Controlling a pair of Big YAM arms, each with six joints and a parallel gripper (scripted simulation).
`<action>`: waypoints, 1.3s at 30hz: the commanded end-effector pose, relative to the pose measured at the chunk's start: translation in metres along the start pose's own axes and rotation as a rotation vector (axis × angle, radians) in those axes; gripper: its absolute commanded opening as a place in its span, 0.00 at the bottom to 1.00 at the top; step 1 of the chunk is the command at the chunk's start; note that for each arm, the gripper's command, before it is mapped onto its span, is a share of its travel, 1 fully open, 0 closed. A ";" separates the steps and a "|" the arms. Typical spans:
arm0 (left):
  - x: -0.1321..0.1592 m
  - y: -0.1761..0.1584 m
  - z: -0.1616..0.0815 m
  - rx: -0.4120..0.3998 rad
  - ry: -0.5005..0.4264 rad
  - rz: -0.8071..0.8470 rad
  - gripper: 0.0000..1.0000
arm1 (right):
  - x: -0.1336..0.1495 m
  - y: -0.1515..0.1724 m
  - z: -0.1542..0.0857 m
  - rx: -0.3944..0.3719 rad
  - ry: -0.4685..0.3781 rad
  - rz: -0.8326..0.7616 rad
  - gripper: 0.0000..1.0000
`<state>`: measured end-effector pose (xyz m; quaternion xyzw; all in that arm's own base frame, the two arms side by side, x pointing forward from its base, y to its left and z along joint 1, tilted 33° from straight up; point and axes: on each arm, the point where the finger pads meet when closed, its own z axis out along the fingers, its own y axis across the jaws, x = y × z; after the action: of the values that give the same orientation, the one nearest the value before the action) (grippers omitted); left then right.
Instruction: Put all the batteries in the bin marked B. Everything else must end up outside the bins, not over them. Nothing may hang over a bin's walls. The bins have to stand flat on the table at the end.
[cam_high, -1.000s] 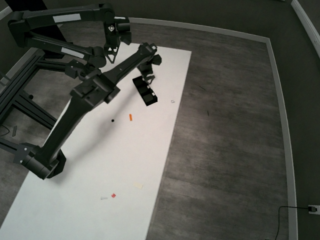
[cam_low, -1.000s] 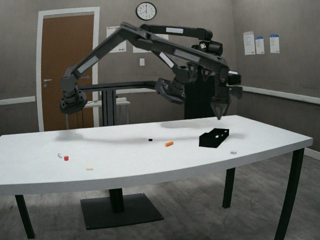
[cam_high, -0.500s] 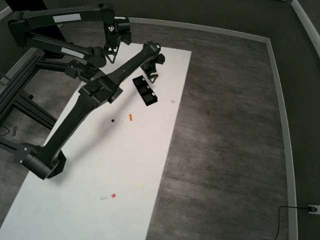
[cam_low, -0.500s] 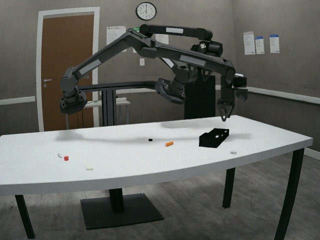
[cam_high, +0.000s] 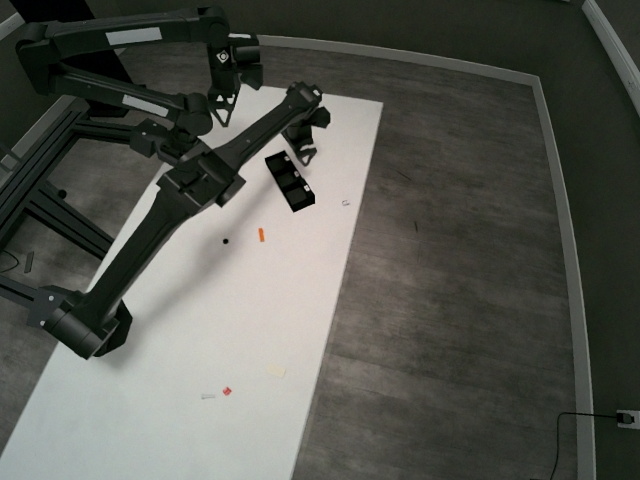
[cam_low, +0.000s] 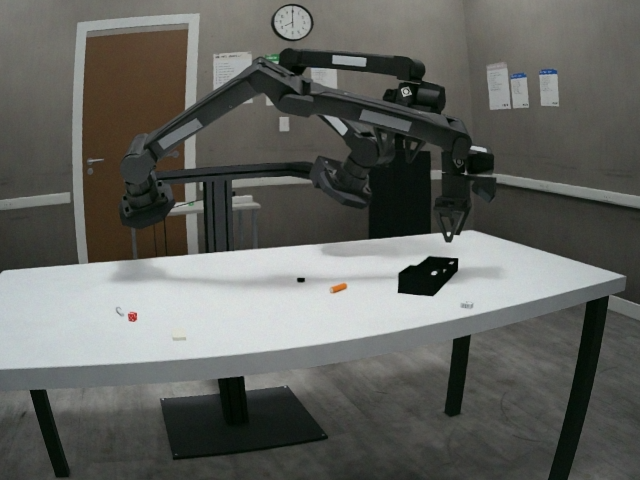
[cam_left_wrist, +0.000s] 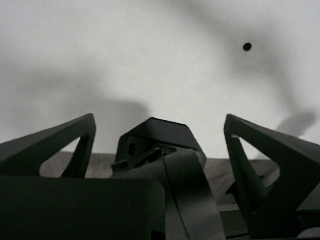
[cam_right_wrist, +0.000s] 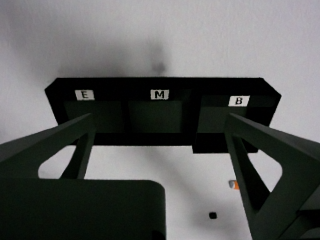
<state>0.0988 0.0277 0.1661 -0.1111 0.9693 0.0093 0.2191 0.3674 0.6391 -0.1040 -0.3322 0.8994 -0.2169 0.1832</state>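
An orange battery (cam_high: 261, 235) (cam_low: 338, 288) (cam_right_wrist: 236, 185) with a silver end lies on its side on the table. The black three-compartment bin row (cam_high: 303, 206) (cam_low: 415, 285) (cam_right_wrist: 125, 82) stands flat, labelled E, M and B. The B label (cam_right_wrist: 239, 101) is on the end compartment nearest the battery. No object shows in the visible compartment floors. My right gripper (cam_high: 305, 159) (cam_low: 448, 238) (cam_right_wrist: 159, 120) is open and empty, above the bin row. My left gripper (cam_high: 224, 122) (cam_low: 398, 157) (cam_left_wrist: 159, 120) is open and empty, high over the table's back part.
A small black nut-like piece (cam_high: 225, 241) (cam_low: 300, 280) (cam_left_wrist: 247, 47) (cam_right_wrist: 213, 215) lies near the battery. A small grey item (cam_high: 345, 203) (cam_low: 466, 305) lies near the front edge. A red die (cam_high: 227, 391) (cam_low: 132, 316), cream block (cam_high: 276, 370) (cam_low: 178, 335) and grey hook (cam_high: 207, 396) (cam_low: 119, 311) lie far off.
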 end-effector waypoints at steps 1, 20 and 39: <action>-0.010 0.000 -0.022 -0.012 -0.042 0.005 1.00 | -0.018 0.007 -0.046 -0.030 -0.061 0.016 1.00; -0.010 0.000 -0.022 -0.012 -0.042 0.005 1.00 | -0.002 0.008 -0.034 -0.013 -0.031 -0.006 1.00; -0.010 0.000 -0.022 -0.012 -0.042 0.005 1.00 | -0.013 0.003 -0.092 -0.039 -0.066 0.025 1.00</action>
<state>0.0988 0.0277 0.1661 -0.1111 0.9693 0.0093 0.2191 0.3574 0.6409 -0.0823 -0.3291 0.9008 -0.2175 0.1816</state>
